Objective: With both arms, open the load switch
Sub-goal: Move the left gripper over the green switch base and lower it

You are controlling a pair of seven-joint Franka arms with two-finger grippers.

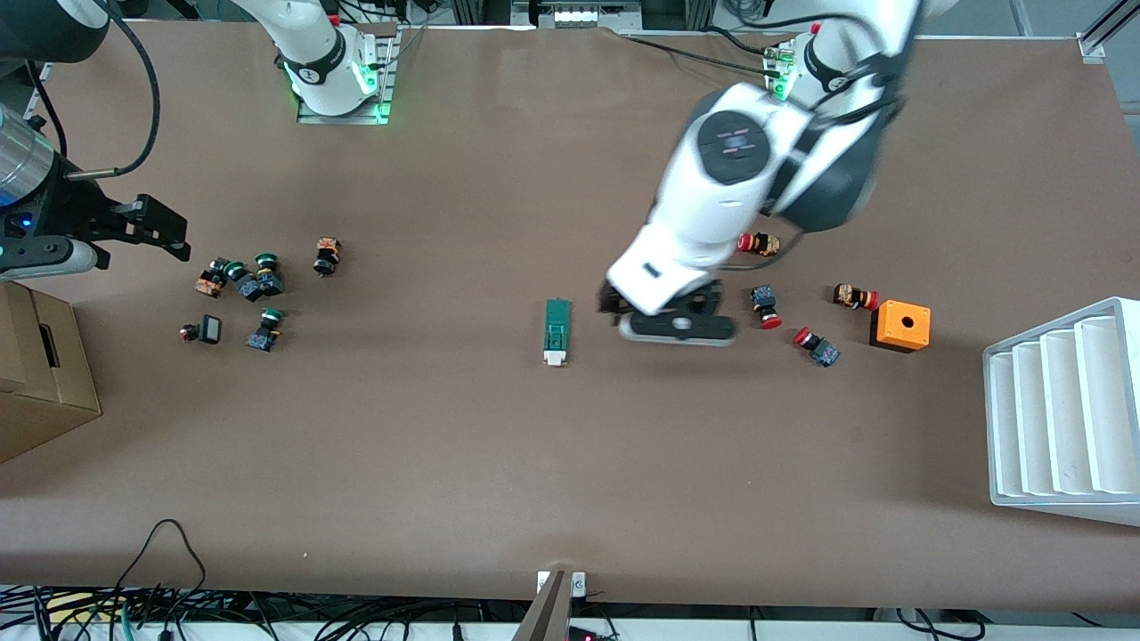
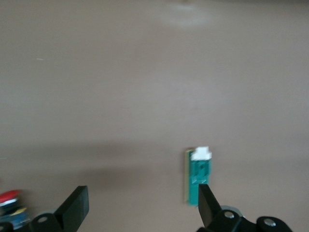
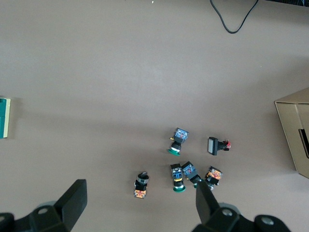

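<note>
The load switch (image 1: pixel 557 331) is a narrow dark-green block with a white end, lying flat at mid-table with that end toward the front camera. My left gripper (image 1: pixel 677 322) hangs over the table just beside it, toward the left arm's end. In the left wrist view the left gripper (image 2: pixel 141 195) is open and empty, and the load switch (image 2: pixel 199 176) lies by one finger (image 2: pixel 206 205), outside the gap. My right gripper (image 1: pixel 174 233) waits open over the right arm's end of the table. The right gripper (image 3: pixel 139 193) looks down on push buttons, with the load switch (image 3: pixel 4 118) at the frame's edge.
Green-capped push buttons (image 1: pixel 249 280) lie in a cluster near the right gripper. Red-capped push buttons (image 1: pixel 766 307) and an orange box with a hole (image 1: pixel 901 325) lie near the left arm. A white ribbed rack (image 1: pixel 1064 409) and a cardboard box (image 1: pixel 40 365) stand at the table's ends.
</note>
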